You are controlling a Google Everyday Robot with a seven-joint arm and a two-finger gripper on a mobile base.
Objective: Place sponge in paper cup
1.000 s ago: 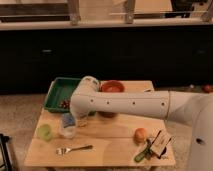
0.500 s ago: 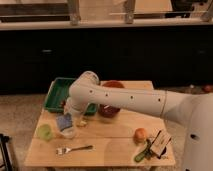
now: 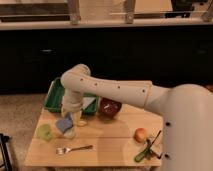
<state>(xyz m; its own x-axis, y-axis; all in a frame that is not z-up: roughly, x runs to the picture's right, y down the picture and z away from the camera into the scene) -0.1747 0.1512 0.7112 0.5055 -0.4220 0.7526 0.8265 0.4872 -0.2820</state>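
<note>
A smooth white arm is seen reaching from the right of the frame to the left of centre, where its hand point(image 3: 70, 114) is lowered over the left part of the bench point(image 3: 110, 145). The flat blue sponge point(image 3: 64, 124) is seen tilted directly beneath the hand, over the short pale paper cup point(image 3: 69, 132), of which only a part shows below it. Whether the hand is closed on the sponge or spread cannot be told, and whether the sponge touches the cup cannot be told either.

Just left of the paper cup, a translucent light green cup point(image 3: 45, 131) is stood. A green rectangular tray point(image 3: 54, 95) is set at the back left of the bench, and a dark red round bowl point(image 3: 110, 106) beside it. A metal fork point(image 3: 74, 149) is laid near the front edge. An orange round fruit point(image 3: 141, 134) is placed at the right.

The bench is of pale wood with a smooth top. Behind it, dark cabinets are ranged beneath a light counter edge.
</note>
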